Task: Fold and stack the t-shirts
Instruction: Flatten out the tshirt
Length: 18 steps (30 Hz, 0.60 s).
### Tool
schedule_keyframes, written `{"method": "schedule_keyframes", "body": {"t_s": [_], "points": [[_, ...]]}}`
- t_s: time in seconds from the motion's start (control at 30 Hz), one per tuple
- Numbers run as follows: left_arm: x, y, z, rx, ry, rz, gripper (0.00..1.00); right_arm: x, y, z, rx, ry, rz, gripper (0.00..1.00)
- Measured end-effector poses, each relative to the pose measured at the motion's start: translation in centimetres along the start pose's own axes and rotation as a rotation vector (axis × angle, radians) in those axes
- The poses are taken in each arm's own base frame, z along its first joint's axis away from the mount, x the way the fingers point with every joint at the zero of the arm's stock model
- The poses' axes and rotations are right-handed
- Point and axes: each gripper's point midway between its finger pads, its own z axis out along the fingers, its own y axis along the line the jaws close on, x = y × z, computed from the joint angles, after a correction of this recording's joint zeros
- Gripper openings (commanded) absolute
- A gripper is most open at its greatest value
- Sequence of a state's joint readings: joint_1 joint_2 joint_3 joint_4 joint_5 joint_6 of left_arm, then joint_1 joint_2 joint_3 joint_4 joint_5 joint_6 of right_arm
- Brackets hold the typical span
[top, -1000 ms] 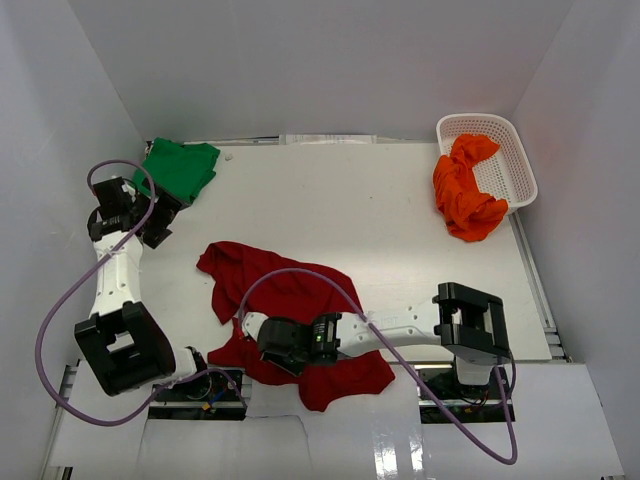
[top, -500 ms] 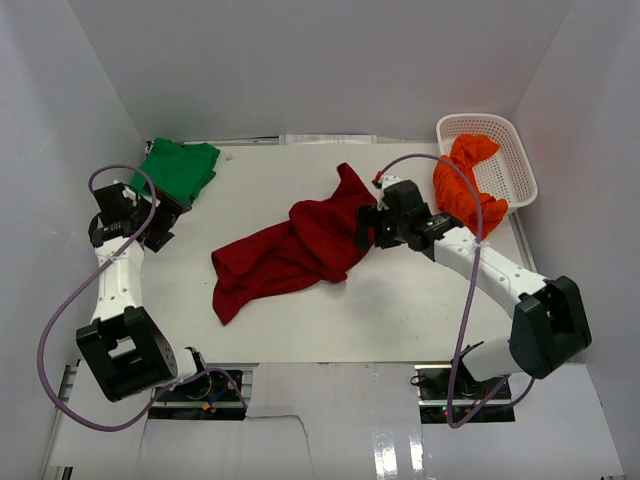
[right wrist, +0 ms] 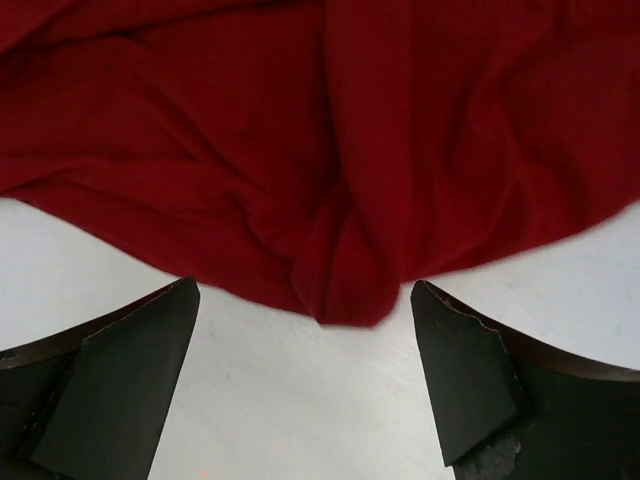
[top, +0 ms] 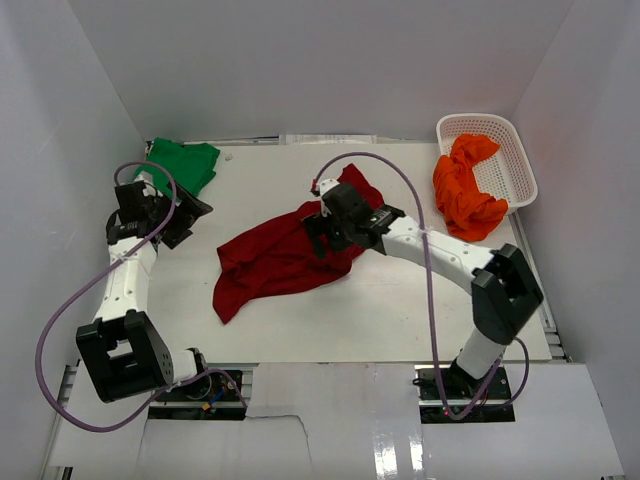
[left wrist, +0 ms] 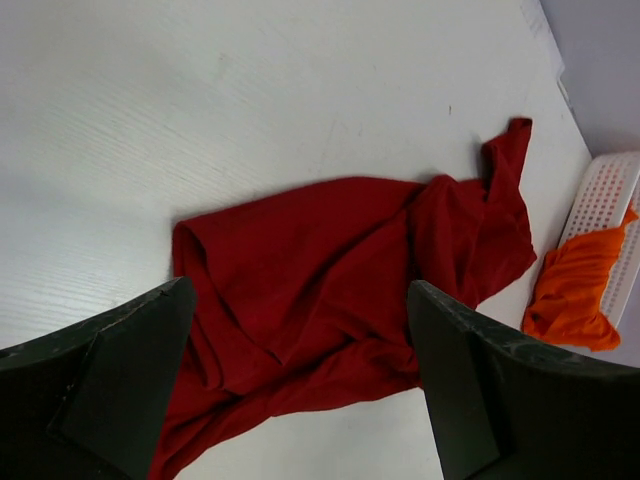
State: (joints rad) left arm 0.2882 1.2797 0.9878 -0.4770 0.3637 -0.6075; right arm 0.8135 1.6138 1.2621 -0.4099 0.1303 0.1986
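The dark red t-shirt [top: 275, 258] lies crumpled and stretched across the middle of the table, one end reaching toward the back right. My right gripper [top: 320, 228] hovers open over its right part. In the right wrist view a rounded fold of the red t-shirt [right wrist: 330, 150] ends just beyond the open gripper [right wrist: 305, 385], and nothing sits between its fingers [right wrist: 110, 385]. My left gripper [top: 186, 214] is open at the left, apart from the shirt; its camera looks across the red t-shirt [left wrist: 340, 270]. The folded green t-shirt [top: 185, 165] rests at the back left. The orange t-shirt [top: 465, 190] hangs out of the basket.
A white lattice basket [top: 512, 160] stands at the back right corner, also seen as the basket [left wrist: 600, 205] in the left wrist view with the orange t-shirt [left wrist: 575, 290] draped from it. White walls enclose the table [top: 400, 310] on three sides.
My right arm carried the red t-shirt from the near edge toward the back right, let it go, and shifted left over it. The left gripper moved a little to the right.
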Motion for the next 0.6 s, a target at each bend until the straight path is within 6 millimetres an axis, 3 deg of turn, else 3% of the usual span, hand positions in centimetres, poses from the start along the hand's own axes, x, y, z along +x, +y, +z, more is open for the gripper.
{"method": "schedule_keyframes", "body": {"t_s": [0.1,0.2,0.33,0.43,0.53,0.6], "points": [[1.5,-1.6,0.4,0.033,0.038,0.049,0.98,-0.7,1.2,3.3,0.012,0.021,-0.053,1.0],[2.3,-1.9,0.8,0.04,0.062,0.064,0.98,-1.4,1.3,6.8,0.041,0.048,-0.098,0.83],[2.7,-1.1,1.6,0.017,0.082,0.052,0.98,-3.5,0.4,10.9,0.101,0.052,-0.117,0.82],[2.8,-0.6,2.1,-0.001,0.093,0.048,0.98,-3.3,-1.3,11.8,0.163,0.076,-0.124,0.7],[2.9,-0.3,2.3,-0.01,0.094,0.047,0.98,-2.8,-3.1,11.6,0.225,0.098,-0.125,0.64],[2.9,-0.2,2.3,-0.013,0.092,0.048,0.98,-2.5,-4.1,11.5,0.263,0.104,-0.133,0.35]]}}
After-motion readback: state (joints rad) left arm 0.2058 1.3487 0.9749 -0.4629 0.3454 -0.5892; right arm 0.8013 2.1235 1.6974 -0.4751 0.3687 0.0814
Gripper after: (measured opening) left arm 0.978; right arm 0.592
